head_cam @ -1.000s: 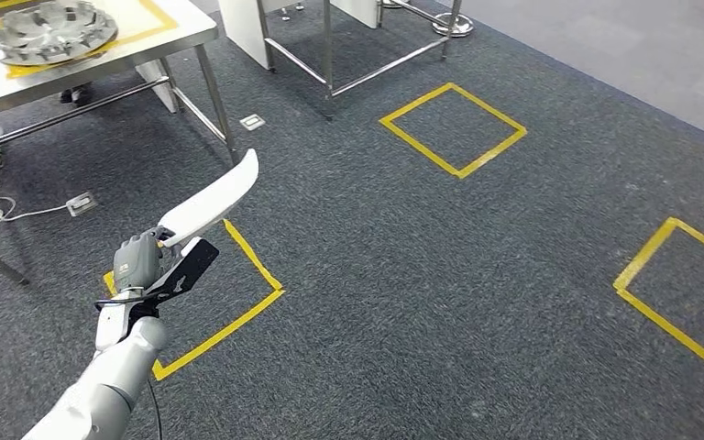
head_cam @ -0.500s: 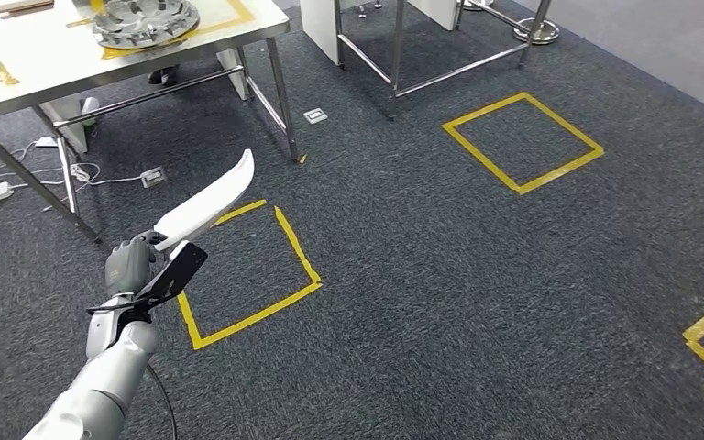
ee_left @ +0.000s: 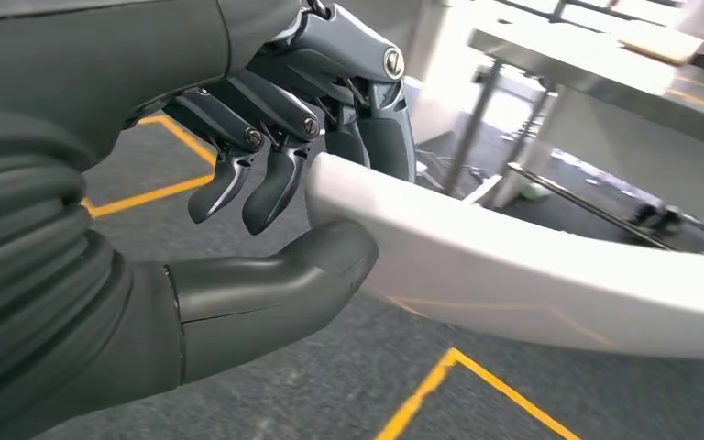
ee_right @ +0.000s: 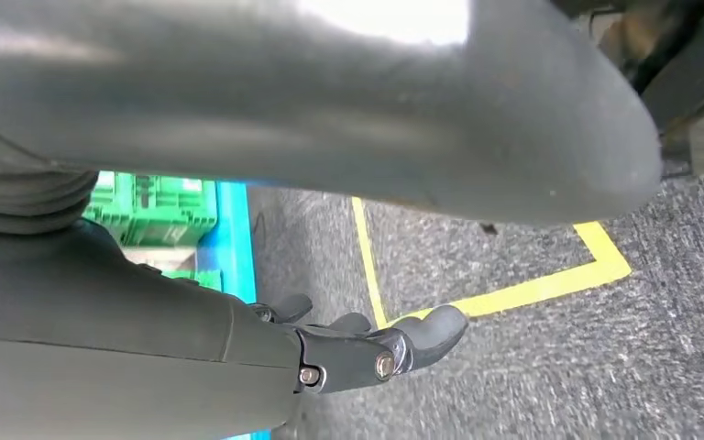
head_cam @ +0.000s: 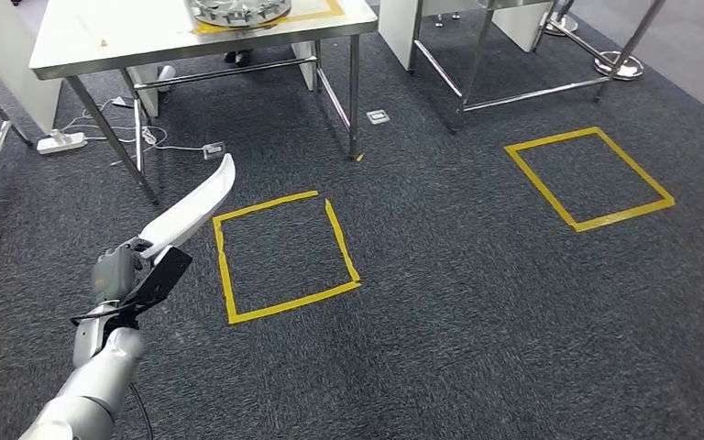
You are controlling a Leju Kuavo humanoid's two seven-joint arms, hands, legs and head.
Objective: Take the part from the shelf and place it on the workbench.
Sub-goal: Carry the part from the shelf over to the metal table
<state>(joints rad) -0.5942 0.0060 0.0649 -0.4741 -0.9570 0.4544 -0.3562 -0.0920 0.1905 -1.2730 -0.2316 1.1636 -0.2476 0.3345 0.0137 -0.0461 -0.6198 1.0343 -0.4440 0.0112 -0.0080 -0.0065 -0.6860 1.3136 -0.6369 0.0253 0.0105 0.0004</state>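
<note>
The part (head_cam: 188, 209) is a long, white, curved blade. My left hand (head_cam: 119, 275) grips it at its lower end and holds it up above the carpet, low on the left. In the left wrist view the thumb and dark fingers (ee_left: 270, 179) close around the blade's end, and the part (ee_left: 532, 275) reaches out towards the workbench legs. The white-topped workbench (head_cam: 119, 37) stands ahead at the far left, with a round metal disc (head_cam: 238, 11) on a yellow-taped patch. My right hand (ee_right: 357, 348) hangs over the carpet and holds nothing.
A yellow tape square (head_cam: 280, 257) marks the carpet in front of the workbench, another (head_cam: 587, 179) lies to the right. A power strip with cables (head_cam: 64, 140) lies under the bench. A second steel-legged table (head_cam: 477, 55) stands behind. Green crates (ee_right: 151, 197) sit behind me.
The whole picture has shifted to the right as the camera turned: the workbench now stands closer to the middle. My left hand still holds the part the same way.
</note>
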